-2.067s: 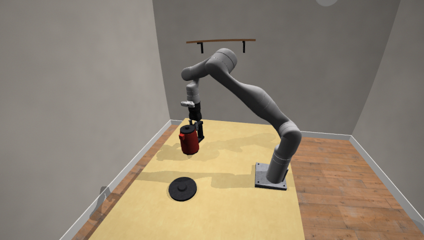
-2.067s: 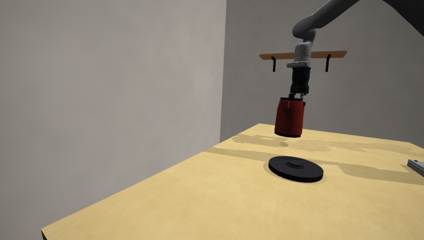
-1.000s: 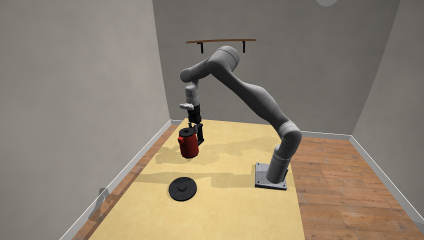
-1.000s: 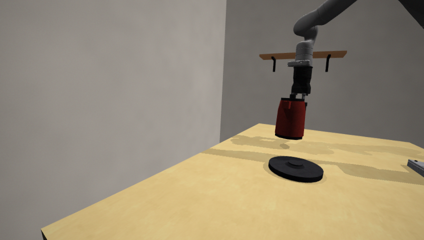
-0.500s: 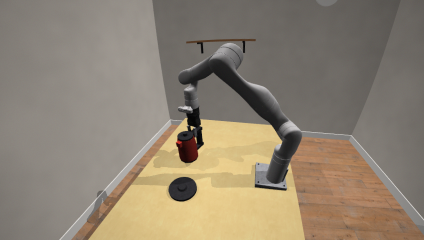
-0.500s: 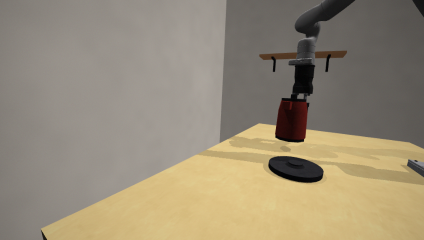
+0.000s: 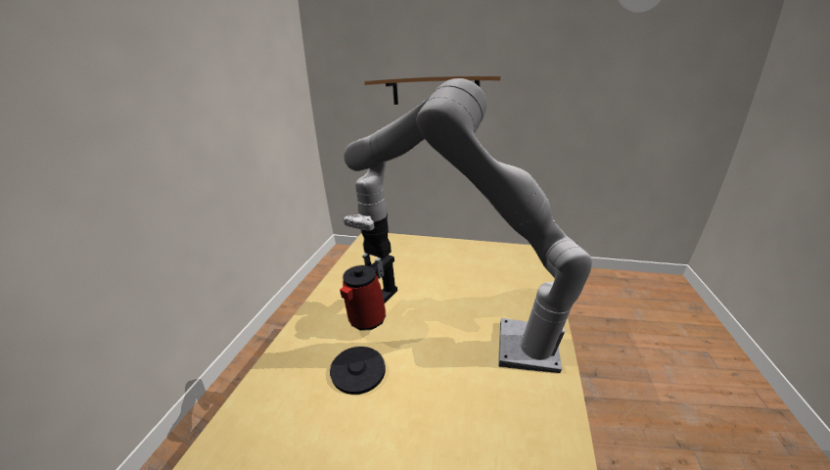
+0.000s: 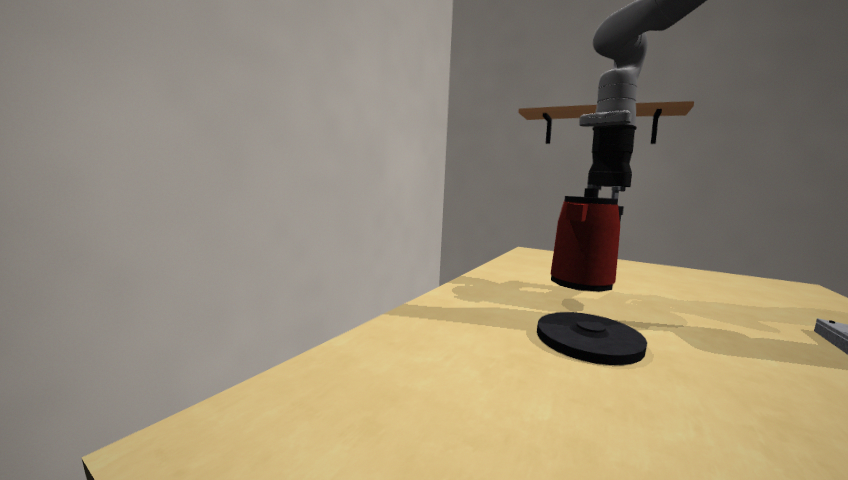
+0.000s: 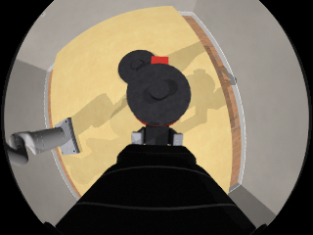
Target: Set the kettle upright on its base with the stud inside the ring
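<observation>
Yellow table top (image 7: pixel 466 419); wooden wall shelf (image 8: pixel 553 111) on black brackets; plank floor (image 7: pixel 669 360).

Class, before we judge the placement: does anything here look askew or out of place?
Yes: the red kettle hangs in the gripper, clear of the table, leaning slightly rather than plumb. It is not yet centred over the black base; the stud remains uncovered. Nothing looks spilled or damaged.
</observation>
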